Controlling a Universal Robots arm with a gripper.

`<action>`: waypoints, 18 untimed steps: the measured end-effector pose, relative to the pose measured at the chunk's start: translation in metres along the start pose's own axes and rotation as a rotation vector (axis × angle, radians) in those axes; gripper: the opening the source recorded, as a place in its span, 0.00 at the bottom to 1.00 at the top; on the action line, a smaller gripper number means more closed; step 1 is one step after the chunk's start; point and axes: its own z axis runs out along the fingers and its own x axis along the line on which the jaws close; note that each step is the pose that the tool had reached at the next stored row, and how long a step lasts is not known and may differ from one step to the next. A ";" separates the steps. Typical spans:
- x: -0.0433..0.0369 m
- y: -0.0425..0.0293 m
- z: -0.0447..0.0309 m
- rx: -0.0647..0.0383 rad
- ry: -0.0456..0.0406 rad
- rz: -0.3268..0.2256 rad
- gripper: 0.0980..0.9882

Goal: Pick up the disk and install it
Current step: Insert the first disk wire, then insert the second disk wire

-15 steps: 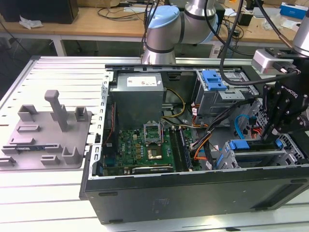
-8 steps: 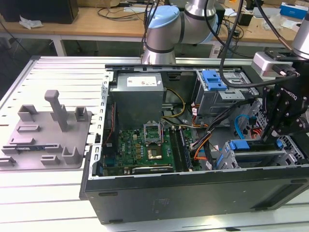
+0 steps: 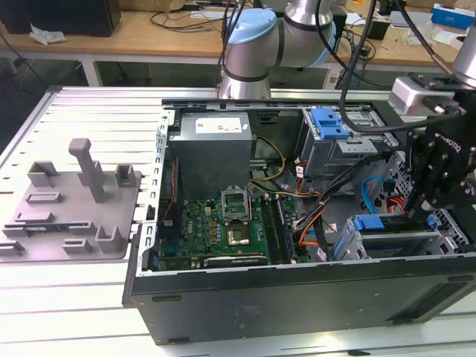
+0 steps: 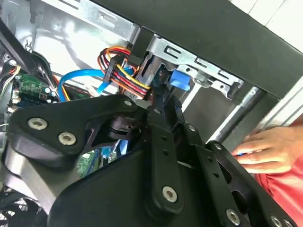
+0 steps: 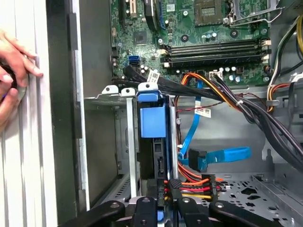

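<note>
Down in the drive cage (image 5: pixel 111 92) my gripper (image 5: pixel 161 208) sits over the disk (image 5: pixel 152 120), seemingly slotted in; finger state unclear.

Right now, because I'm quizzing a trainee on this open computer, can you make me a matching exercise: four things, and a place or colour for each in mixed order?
Things:
1. disk
2. motherboard
3. metal box
4. hand

Descriptions:
A. grey, with a white sticker
B. blue-framed, slotted on edge in the drive cage
C. outside the case, on the white slatted table
D. green, flat on the case floor

Pairs: 1-B, 2-D, 3-A, 4-C
</note>
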 end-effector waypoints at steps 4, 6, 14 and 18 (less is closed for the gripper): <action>0.0000 0.0001 -0.0167 0.000 0.0025 0.000 0.16; -0.0005 -0.0001 -0.0200 0.000 0.0030 0.000 0.16; -0.0009 -0.0002 -0.0220 0.000 0.0031 0.000 0.16; -0.0010 -0.0002 -0.0220 0.000 0.0031 0.000 0.16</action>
